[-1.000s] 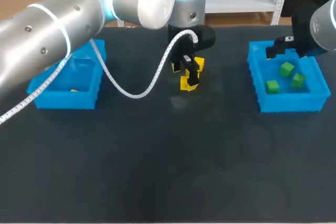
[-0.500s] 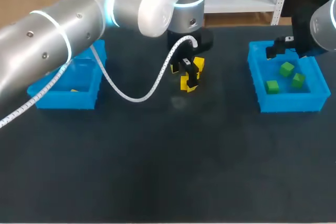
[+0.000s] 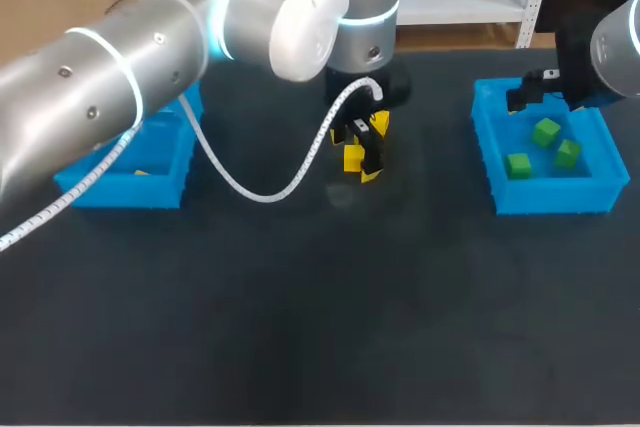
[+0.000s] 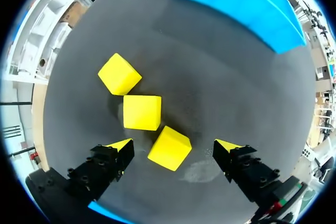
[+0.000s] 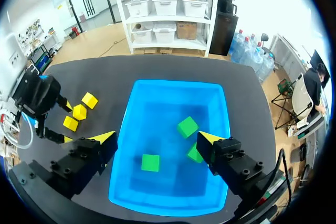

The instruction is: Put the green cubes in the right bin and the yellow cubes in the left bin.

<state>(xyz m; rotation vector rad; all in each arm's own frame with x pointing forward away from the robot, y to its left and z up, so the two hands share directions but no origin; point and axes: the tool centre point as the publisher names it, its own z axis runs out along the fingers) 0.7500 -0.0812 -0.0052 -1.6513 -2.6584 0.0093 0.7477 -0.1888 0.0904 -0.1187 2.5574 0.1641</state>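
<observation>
Three yellow cubes lie in a row mid-table: the farthest [image 4: 119, 73], the middle one [image 4: 142, 112] and the nearest [image 4: 169, 148]. My left gripper [image 4: 175, 146] hangs open over them, and the nearest cube sits between its fingers, clear of both. In the head view this gripper [image 3: 364, 150] covers part of the yellow cubes [image 3: 352, 157]. Three green cubes [image 5: 187, 127] [image 5: 150, 162] [image 5: 194, 153] lie in the right bin [image 5: 173, 83]. My right gripper [image 5: 156, 139] stands open and empty above that bin [image 3: 545, 197].
The left blue bin [image 3: 120, 192] stands at the table's left, partly hidden under my left arm, whose white cable [image 3: 270, 187] loops down beside it. The right wrist view also takes in the yellow cubes [image 5: 79, 112] and my left gripper [image 5: 39, 98].
My left gripper has lowered slightly and settled around the nearest yellow cube. The right arm and the green cubes have not moved.
</observation>
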